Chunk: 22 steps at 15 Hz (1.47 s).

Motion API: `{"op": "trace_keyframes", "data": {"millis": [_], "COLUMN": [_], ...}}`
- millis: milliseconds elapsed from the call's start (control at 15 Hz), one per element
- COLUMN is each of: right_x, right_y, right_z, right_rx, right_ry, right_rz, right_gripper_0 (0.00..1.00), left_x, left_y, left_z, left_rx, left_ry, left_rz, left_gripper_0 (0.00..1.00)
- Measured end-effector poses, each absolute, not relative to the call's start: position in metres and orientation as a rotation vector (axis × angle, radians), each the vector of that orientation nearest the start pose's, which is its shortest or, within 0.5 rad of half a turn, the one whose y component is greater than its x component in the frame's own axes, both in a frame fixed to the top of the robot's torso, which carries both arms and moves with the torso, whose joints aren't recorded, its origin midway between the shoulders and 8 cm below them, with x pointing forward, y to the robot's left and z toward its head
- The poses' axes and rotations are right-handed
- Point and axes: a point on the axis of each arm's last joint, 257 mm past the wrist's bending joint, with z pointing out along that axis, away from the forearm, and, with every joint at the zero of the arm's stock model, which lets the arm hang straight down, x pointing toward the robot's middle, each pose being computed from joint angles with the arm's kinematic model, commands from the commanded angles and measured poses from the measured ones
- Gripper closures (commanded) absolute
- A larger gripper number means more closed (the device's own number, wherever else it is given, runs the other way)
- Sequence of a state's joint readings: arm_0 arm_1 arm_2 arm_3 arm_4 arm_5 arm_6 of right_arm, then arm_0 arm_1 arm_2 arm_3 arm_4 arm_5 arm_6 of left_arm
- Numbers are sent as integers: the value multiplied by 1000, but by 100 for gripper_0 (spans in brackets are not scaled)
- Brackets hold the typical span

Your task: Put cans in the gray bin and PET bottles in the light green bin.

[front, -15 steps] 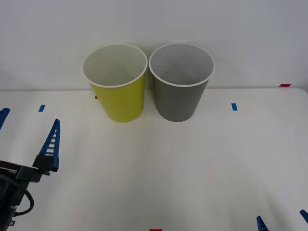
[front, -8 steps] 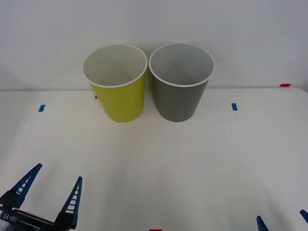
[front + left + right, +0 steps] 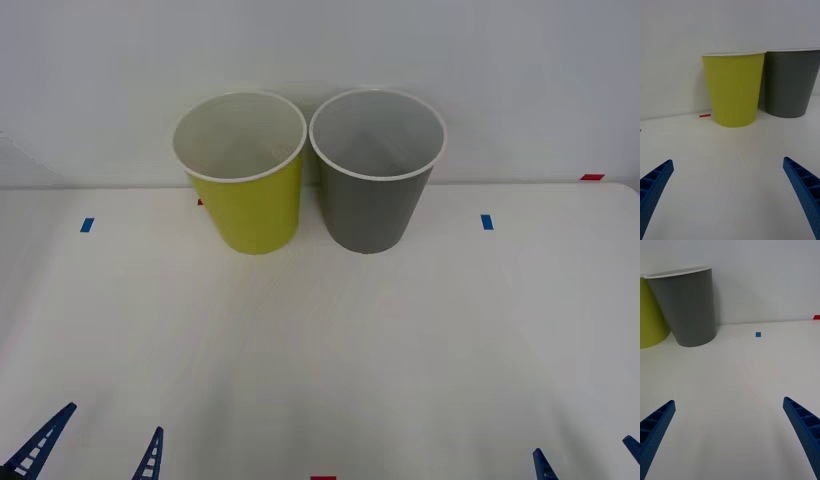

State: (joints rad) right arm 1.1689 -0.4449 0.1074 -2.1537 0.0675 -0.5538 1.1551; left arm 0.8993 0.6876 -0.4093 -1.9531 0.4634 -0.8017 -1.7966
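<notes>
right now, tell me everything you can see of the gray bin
The large tapered round gray plastic bin has a white rim and a pale inside, wider at the mouth than at the base. It stands upright and open-topped at the far side of the white table, against the white wall. What can be seen of its inside looks empty. The like-shaped yellow-green plastic bin stands close on its left, rims nearly touching. Neither gripper touches it.

No text, label, brand or number is readable on either bin, the tabletop or its tape marks.
</notes>
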Motion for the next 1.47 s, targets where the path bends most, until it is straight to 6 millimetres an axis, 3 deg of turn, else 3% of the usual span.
{"op": "trace_keyframes", "data": {"millis": [400,1467], "right_x": [205,205], "right_y": [-274,-274], "right_z": [-232,-232], "right_rx": [-59,-59], "right_ry": [1660,1660], "right_rz": [169,169], "right_gripper_0": [0,0], "left_x": [211,208], "left_y": [271,273], "left_z": [-246,-249], "left_rx": [172,170], "left_ry": [1521,1533], "left_rz": [-43,-36], "left_gripper_0": [0,0]}}
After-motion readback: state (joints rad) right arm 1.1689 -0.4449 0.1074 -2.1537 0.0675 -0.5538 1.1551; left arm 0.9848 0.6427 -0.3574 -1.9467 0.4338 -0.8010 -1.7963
